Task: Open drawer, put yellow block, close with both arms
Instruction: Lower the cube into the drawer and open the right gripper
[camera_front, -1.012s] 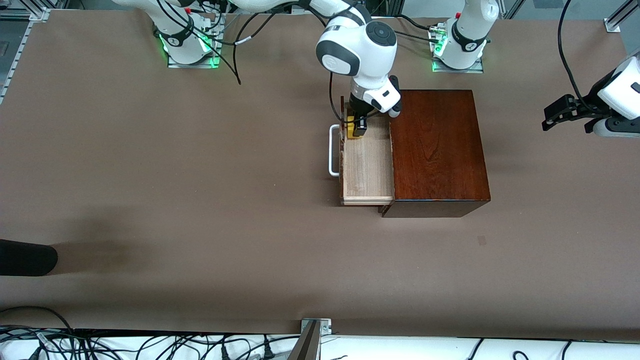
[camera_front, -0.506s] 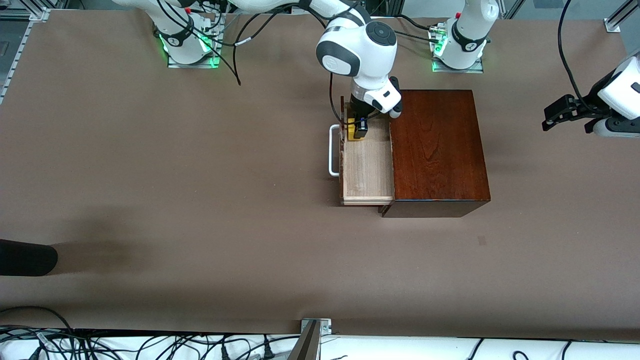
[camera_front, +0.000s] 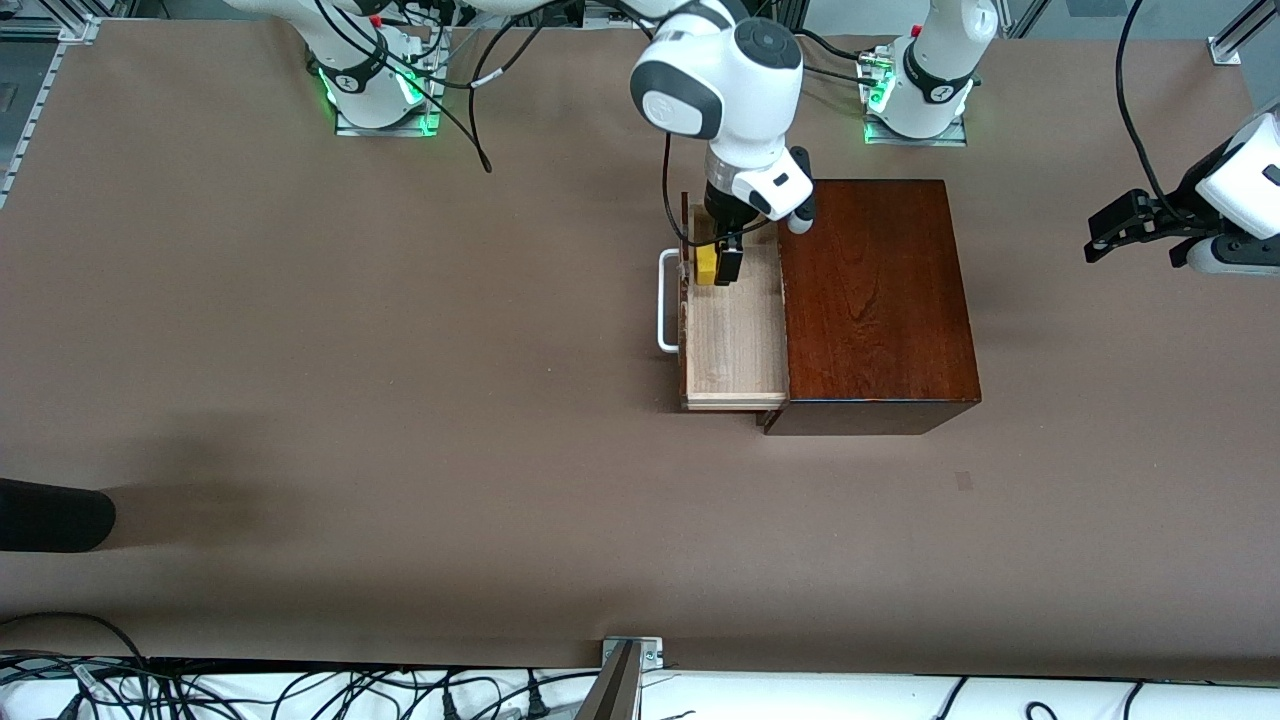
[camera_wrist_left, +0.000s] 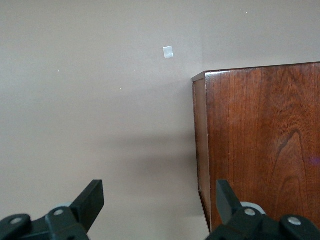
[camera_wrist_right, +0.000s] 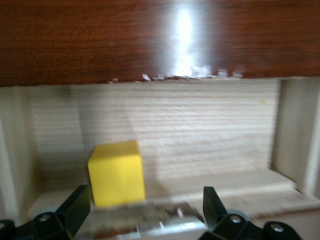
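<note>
Yellow block lands in the open drawer

Yellow block (camera_front: 706, 264) sits on the pale floor of the drawer (camera_front: 735, 330), in the corner by the drawer front nearest the robots' edge of the table. The right gripper (camera_front: 722, 262) hangs just over it, fingers spread and released, the cube by one finger rather than centred between them. The left gripper (camera_front: 1128, 225) waits open at the left arm's end of the table, well apart from the box (camera_front: 875, 300). The right arm looks better placed to push the white handle (camera_front: 665, 300).

Even, bright overhead light; glare on the glossy box (camera_wrist_right: 182, 30); right wrist view seems slightly blurred.
</note>
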